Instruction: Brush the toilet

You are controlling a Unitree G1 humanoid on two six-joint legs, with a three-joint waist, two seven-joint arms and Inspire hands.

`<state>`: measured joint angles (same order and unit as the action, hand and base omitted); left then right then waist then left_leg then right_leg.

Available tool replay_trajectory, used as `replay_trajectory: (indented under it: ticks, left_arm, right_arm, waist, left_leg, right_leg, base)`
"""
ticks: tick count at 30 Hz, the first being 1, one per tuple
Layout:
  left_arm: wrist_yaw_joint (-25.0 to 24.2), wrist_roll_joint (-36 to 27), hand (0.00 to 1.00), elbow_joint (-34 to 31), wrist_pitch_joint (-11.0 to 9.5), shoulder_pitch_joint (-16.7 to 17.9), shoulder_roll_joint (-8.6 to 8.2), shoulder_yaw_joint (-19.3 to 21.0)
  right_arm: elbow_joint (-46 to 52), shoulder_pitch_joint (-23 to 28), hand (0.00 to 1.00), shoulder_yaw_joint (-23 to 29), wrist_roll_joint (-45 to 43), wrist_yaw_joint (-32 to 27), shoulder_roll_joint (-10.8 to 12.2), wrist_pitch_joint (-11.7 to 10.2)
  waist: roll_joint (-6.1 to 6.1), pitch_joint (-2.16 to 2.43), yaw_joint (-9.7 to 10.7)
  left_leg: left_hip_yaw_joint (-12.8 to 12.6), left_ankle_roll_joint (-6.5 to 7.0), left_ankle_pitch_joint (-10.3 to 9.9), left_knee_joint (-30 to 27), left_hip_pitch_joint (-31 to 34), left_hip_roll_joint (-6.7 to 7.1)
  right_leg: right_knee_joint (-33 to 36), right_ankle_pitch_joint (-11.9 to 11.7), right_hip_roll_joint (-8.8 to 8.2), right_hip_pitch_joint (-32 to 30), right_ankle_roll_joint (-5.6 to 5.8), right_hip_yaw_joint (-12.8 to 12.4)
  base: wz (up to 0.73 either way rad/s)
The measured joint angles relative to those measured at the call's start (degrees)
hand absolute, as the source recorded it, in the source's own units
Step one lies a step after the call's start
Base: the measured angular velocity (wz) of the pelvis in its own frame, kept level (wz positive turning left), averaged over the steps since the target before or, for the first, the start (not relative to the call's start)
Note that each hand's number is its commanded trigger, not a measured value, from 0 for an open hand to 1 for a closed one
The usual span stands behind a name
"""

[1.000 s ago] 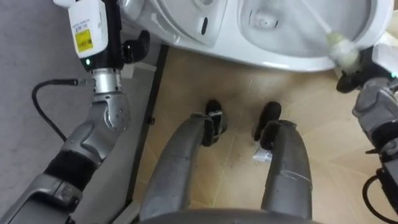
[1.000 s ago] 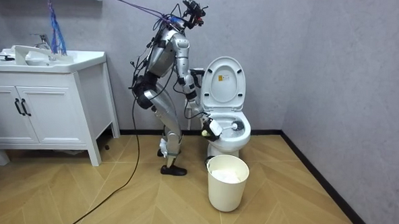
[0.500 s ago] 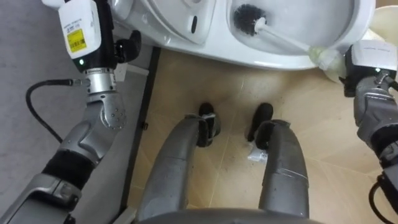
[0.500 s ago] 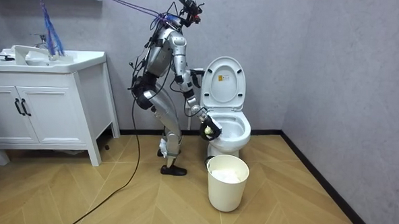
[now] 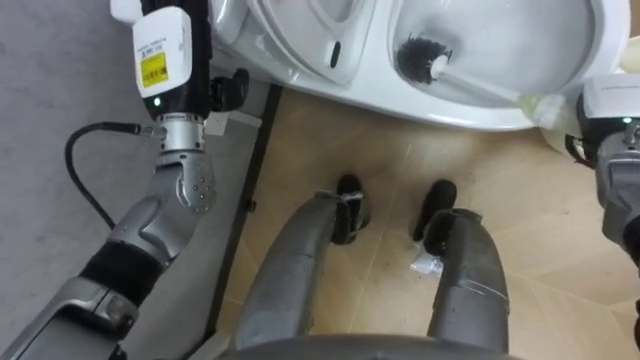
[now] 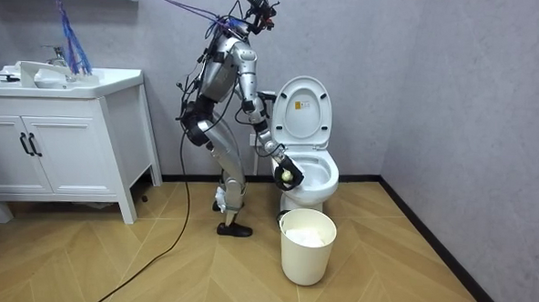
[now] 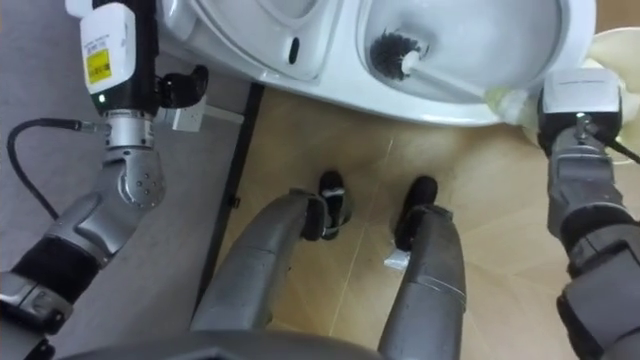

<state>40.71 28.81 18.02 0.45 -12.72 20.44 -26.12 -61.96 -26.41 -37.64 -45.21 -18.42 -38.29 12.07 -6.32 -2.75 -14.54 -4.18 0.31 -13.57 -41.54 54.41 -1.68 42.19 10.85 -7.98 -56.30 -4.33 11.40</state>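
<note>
Standing before the toilet (image 5: 400,98), the robot is holding its left hand (image 5: 195,55) up at the bowl's left side. A yellow label (image 5: 152,66) on that hand's back is showing print too small to read. Its right hand (image 7: 572,98) is gripping the toilet brush (image 7: 393,55) by the handle at the toilet's front rim, with the dark bristle head lying inside the bowl.

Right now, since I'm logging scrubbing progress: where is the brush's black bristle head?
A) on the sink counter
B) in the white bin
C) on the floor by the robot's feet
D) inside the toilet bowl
D: the brush has its black head down inside the toilet bowl, and its white handle runs over the rim to the right hand.
</note>
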Motion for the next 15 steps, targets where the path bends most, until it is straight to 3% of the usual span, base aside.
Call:
replay_trajectory:
  ticks: [5, 7, 10, 15]
  left_arm:
    - [0.0, -0.8, 0.0, -1.8, -0.1, 0.0, 0.91, -0.6]
    - [0.3, -1.2, 0.0, -2.6, -0.2, -0.3, 1.33, -0.6]
    - [1.4, -1.0, 0.0, -2.4, -0.8, -0.5, 2.17, -0.5]
    - [1.9, -0.4, 0.0, -2.4, -0.8, -0.5, 3.27, 0.7]
  right_arm:
    - [-0.2, -2.2, 1.0, -1.1, 2.1, 0.6, -2.9, -1.4]
    - [-1.2, -2.4, 1.0, -1.0, 5.4, -0.4, -2.8, -2.6]
    - [-1.2, -3.7, 1.0, 0.4, 6.4, -1.1, -2.4, -2.8]
    - [-1.1, -7.6, 1.0, 3.5, 8.0, -3.3, -1.1, -3.4]
  waist:
    - [0.87, -0.18, -0.1]
    - [2.13, -0.18, 0.2]
    - [3.04, -0.18, 1.2]
    - [4.77, -0.16, 2.2]
  left_leg:
    - [-0.3, 0.33, 0.0, -0.8, 1.4, 0.55]
    - [-0.4, 0.41, 0.0, -1.6, 2.1, 0.98]
    - [-0.3, 0.43, 0.0, -2.0, 3.1, 1.36]
    - [-0.6, 0.41, 0.1, -2.7, 3.8, 1.13]
  right_leg:
    - [1.7, 0.2, -0.85, -1.8, 0.06, -0.3]
    - [3.3, 0.8, -1.11, -2.9, -0.03, -0.5]
    - [4.3, 0.9, -1.92, -4.0, -0.18, -0.6]
    - [4.8, 0.7, -1.12, -5.0, -0.24, -1.4]
  base:
    - [0.04]
    - [0.11]
    - [0.07]
    - [-0.03]
